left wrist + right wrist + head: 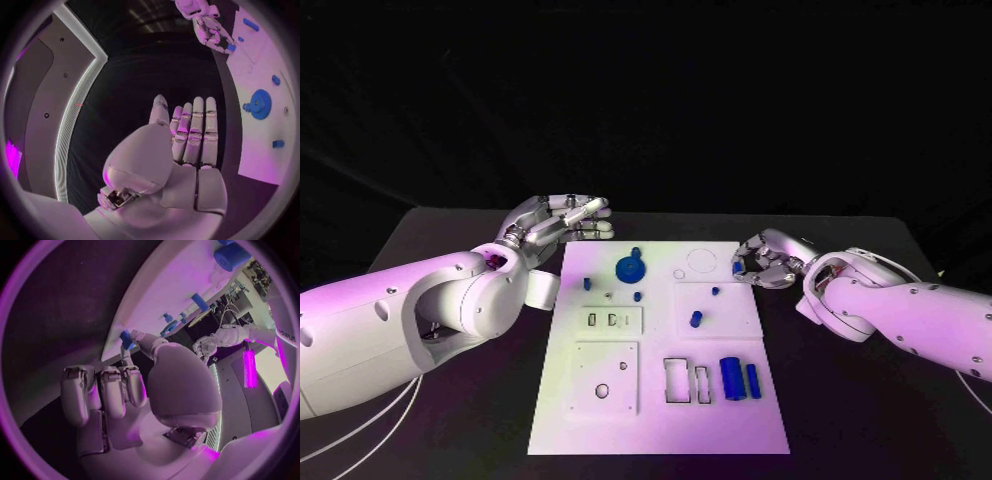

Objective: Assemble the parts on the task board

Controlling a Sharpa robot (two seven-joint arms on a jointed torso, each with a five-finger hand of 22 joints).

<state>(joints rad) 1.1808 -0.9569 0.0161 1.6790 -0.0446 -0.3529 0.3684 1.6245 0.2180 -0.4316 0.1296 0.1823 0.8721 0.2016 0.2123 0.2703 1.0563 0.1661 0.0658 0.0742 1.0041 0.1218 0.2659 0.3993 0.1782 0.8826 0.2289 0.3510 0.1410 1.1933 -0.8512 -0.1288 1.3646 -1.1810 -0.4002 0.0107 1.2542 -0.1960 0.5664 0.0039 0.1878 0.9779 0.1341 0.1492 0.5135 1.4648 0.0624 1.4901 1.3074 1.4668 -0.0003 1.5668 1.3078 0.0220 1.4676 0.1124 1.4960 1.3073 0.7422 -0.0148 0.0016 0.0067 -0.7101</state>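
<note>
Two silver hands flanking the white task board (661, 400) on the black table (877, 400). Right hand (764, 258) at the board's 2 o'clock edge, pinching a small blue part (126, 338) between thumb and one finger, remaining fingers curled in. Left hand (560, 220) off the board's 11 o'clock corner, holding nothing, fingers straight and side by side. On the board: blue gear (630, 268) near 12 o'clock, small blue pegs (695, 319) around the centre, two blue cylinders (741, 378) toward 4 o'clock beside empty rectangular slots (685, 381).
</note>
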